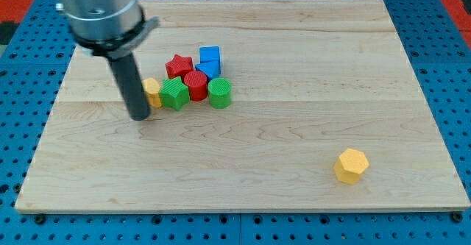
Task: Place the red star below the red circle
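Observation:
The red star (178,65) sits in a tight cluster left of the board's middle. The red circle (196,84) touches it on its lower right. My tip (140,117) rests on the board at the cluster's left, right beside a partly hidden yellow block (152,91). The tip is left of and below the red star, with the yellow block and a green block between them.
The cluster also holds a green star-like block (174,94), a green circle (219,93), a blue cube (210,56) and another blue block (207,70). A yellow hexagon (351,165) lies alone at the lower right. The wooden board (309,68) sits on a blue pegboard.

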Robot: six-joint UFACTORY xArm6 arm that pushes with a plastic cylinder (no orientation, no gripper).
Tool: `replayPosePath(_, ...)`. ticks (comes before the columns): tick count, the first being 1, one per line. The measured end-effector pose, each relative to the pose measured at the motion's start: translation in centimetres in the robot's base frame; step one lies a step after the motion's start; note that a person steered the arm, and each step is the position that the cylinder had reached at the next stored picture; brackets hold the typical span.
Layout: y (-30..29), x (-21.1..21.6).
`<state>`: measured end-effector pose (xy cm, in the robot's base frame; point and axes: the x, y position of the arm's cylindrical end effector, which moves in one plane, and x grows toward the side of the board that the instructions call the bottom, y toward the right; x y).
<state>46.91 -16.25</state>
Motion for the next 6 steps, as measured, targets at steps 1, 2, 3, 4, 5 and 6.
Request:
replayPosePath(1,0.2,-1.9)
replayPosePath(2,1.1,-2.2)
replayPosePath(3,1.7,-2.2)
replayPosePath(4,2.7,-2.2)
replayPosePath(5,3.5,-2.2)
replayPosePath(6,-2.0,-4.6)
